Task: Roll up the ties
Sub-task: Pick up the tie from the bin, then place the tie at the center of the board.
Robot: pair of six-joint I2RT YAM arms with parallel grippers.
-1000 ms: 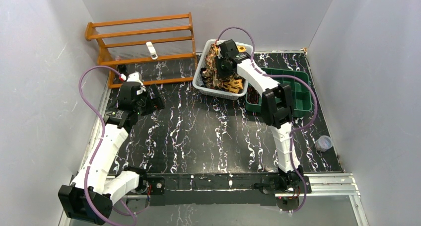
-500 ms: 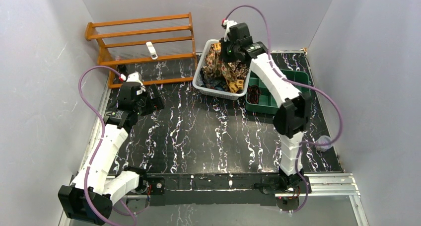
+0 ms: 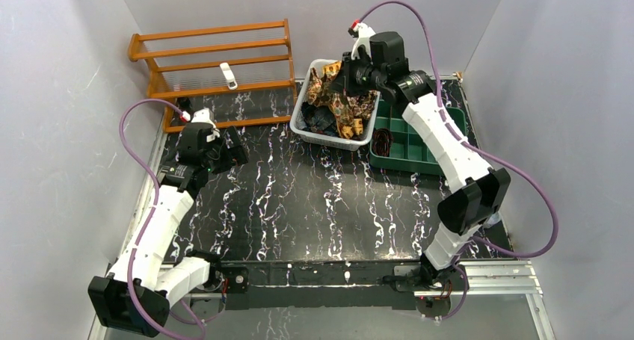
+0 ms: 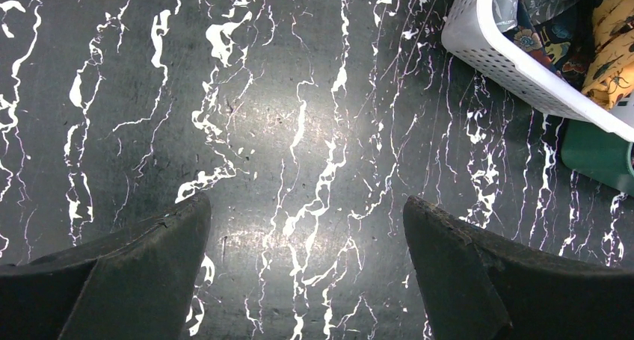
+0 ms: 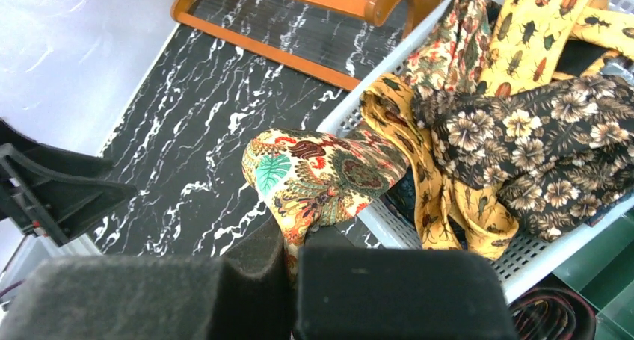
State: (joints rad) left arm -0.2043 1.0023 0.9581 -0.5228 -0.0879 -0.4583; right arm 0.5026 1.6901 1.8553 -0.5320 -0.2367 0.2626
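Note that the right gripper [image 3: 350, 77], which a second ago sat low inside the white basket [image 3: 326, 137] with its fingers part open, now stands raised over the basket in the upper middle of the top view, with its fingers fully closed. In the right wrist view its pads pinch a fold of a red-orange leaf-print tie [image 5: 321, 177], which bulges out just above the fingertips at lower centre and drapes across the basket's rim. The remaining ties [image 3: 340, 104] lie heaped in the basket. The left gripper [image 4: 306, 228] has not moved: it hangs wide apart and empty over the bare table [image 3: 299, 198], left of centre. Treat this as one tie being drawn from the heap; expect that it must be laid out flat on the table before rolling, and note that this tie is not rolled yet
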